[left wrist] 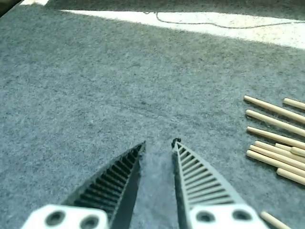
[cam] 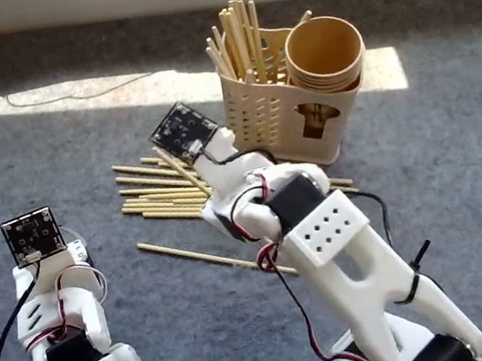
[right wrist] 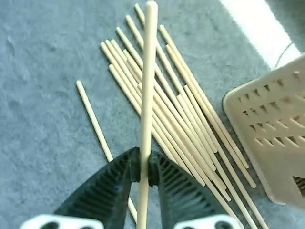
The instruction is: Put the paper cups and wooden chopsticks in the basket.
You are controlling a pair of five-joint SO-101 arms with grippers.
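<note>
Wood, thin, light: we note one chopstick (right wrist: 147, 95) clamped between fingers of right gripper (right wrist: 144, 164), most of its length jutting ahead. Stiff but smooth, so we judge it may pivot or slip; hold nearer mid-length is steadier. Loose chopsticks (cam: 157, 197) lie on carpet (cam: 459, 184) beside basket (cam: 268, 117). Cups (cam: 323, 50) are inside basket w/ more sticks. Left gripper (left wrist: 158, 145): fingers apart, empty, over carpet.

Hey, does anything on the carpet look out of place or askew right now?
A stray chopstick lies alone on the carpet, apart from the loose pile beside the basket and angled differently. The right gripper is shut on a single chopstick. Nothing looks spilled or damaged.
</note>
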